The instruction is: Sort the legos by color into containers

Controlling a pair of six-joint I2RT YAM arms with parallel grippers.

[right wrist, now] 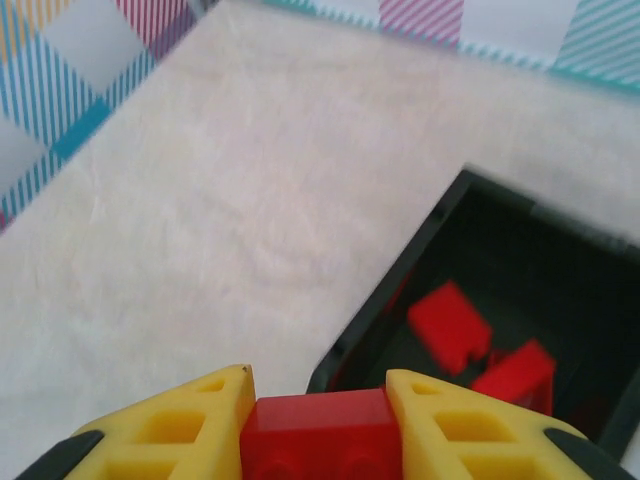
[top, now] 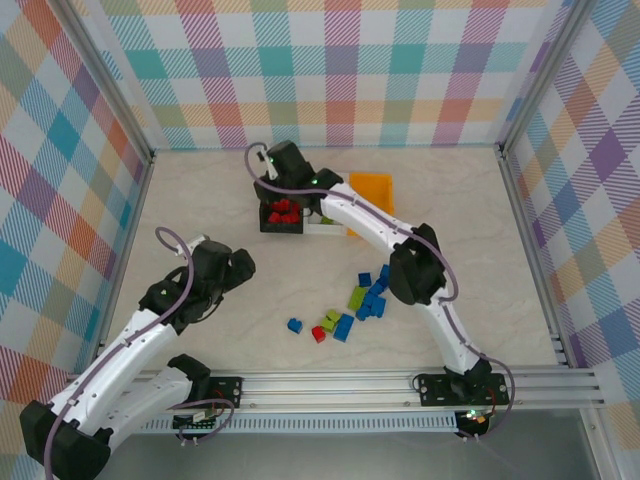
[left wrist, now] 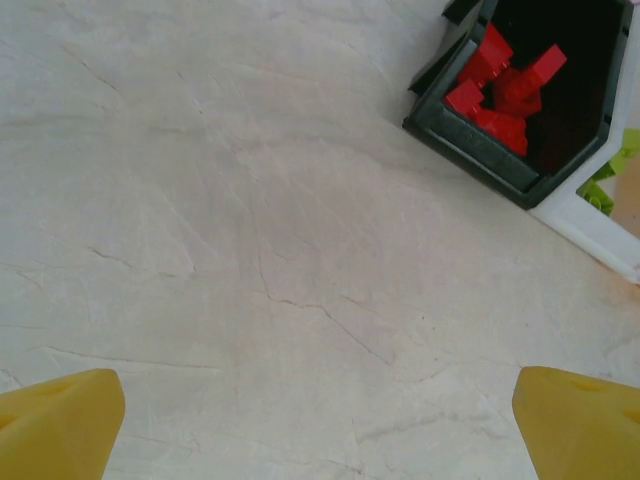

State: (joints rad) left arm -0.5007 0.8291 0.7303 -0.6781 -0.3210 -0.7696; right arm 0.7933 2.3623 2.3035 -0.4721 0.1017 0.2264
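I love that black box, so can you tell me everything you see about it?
The black box is a small, open-topped bin of dark plastic with slanted corners. It stands upright on the pale table, a white box right beside it. Several red bricks lie piled inside. The right gripper holds another red brick near its rim.

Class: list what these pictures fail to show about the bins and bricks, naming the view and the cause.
White bin: top view, the right arm covers most of it; left wrist view, the frame edge cuts it.
Red brick in the right tool: right wrist view, the bottom edge cuts it.
Red bricks in the black bin: right wrist view, blurred, uncountable.
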